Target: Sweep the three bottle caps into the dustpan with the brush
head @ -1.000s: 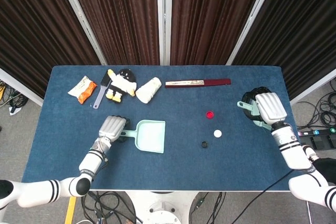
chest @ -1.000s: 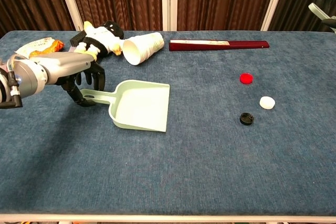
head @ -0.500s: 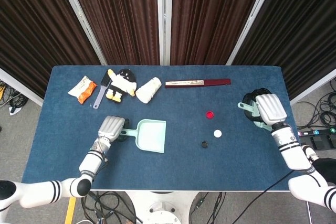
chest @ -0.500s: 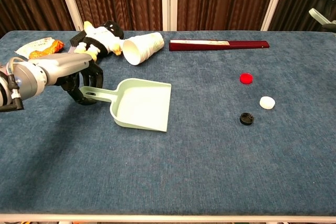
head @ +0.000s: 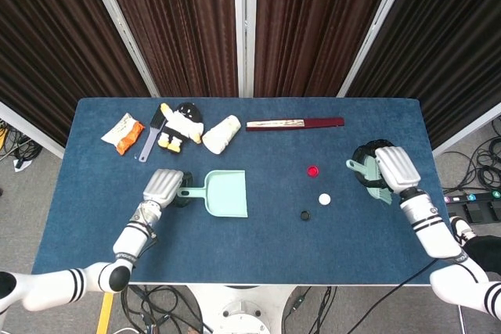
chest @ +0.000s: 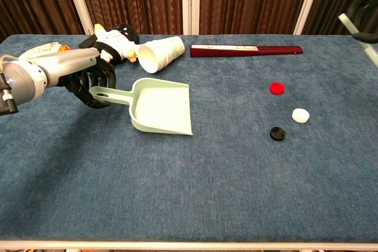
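Head view: the left hand grips the handle of a mint dustpan on the blue table. The right hand holds a green brush at the right edge. Red cap, white cap and black cap lie between them.

Chest view: the left hand clasps the dustpan handle; the caps lie well apart from it to the right.
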`<state>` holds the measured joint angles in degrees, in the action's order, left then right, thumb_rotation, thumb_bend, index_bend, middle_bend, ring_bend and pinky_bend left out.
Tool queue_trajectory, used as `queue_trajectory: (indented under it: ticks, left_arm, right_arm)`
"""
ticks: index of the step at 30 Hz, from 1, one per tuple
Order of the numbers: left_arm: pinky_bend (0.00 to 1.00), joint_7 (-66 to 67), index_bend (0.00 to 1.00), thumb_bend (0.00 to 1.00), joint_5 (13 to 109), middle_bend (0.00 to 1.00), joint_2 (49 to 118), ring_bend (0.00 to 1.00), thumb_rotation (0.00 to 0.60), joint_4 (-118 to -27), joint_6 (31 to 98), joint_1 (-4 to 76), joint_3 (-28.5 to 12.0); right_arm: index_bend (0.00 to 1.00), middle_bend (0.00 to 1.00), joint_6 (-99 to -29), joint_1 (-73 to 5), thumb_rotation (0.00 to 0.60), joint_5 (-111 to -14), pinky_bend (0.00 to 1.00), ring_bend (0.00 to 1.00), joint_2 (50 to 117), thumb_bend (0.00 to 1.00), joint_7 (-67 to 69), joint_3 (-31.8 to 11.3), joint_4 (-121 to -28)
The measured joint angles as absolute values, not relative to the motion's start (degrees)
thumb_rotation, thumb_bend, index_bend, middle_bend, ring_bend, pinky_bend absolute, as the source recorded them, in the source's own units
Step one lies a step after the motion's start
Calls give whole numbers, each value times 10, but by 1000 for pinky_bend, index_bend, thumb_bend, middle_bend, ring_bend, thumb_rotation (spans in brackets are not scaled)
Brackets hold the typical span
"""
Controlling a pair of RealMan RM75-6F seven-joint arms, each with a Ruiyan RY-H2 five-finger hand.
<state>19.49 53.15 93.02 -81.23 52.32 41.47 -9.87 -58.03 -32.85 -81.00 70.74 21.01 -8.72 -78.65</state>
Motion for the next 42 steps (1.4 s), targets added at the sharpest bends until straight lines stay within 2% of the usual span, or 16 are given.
queue_trajectory:
  ticks: [7,14,22,33,42]
  left_arm:
    - [465,171,636,403,537,596,946,494,600,-792,500,425,-103]
    - [465,134,636,403,574,596,954,495,600,-773,485,433,-104]
    - [465,119,636,403,563,596,960,495,600,-763,470,438,-108]
    - [469,103,636,402,522,596,964,494,600,-767,464,435,-118]
    - [469,98,636,401,515,596,972,494,600,-767,462,435,-116]
  right_arm:
    - [706,602,-571,-345,600,-873,238,289,738,428,298,-61,-783]
    - [707,602,-594,-345,600,-900,238,289,777,428,288,-42,-757]
    - [722,602,-638,-335,600,-905,238,289,840,428,293,-39,-683]
    - [737,608,-697,-332,600,-917,238,307,947,428,415,-41,-557]
    - [737,608,-723,-345,600,-922,238,307,1006,432,454,-50,-517]
